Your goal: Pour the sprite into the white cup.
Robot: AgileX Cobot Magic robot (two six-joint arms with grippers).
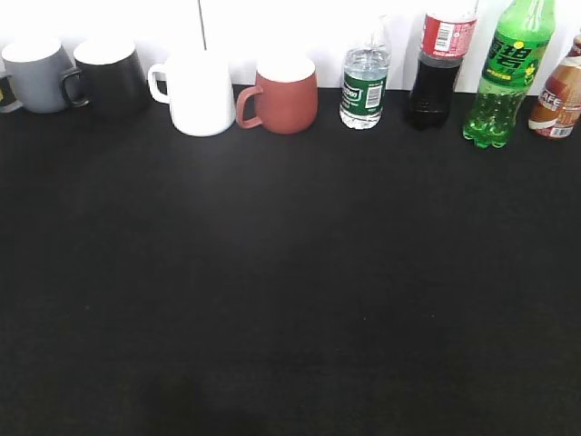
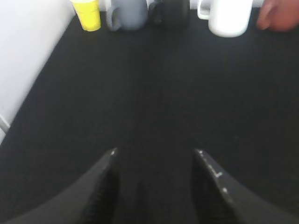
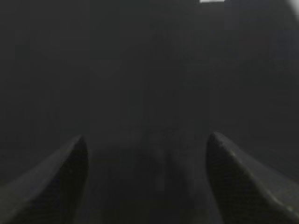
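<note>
The sprite [image 1: 504,77], a tall green bottle with a green label, stands at the back right of the black table. The white cup [image 1: 198,93], a glossy mug with its handle to the left, stands in the back row left of centre; it also shows in the left wrist view [image 2: 228,17]. My left gripper [image 2: 155,151] is open and empty over bare black table, far in front of the cups. My right gripper [image 3: 147,137] is open and empty over dark table. Neither gripper shows in the exterior view.
In the back row stand a grey mug [image 1: 36,75], a black mug [image 1: 113,74], a reddish-brown mug [image 1: 281,94], a small water bottle [image 1: 365,77], a cola bottle [image 1: 438,65] and a brown bottle [image 1: 558,95]. A yellow cup [image 2: 88,14] stands far left.
</note>
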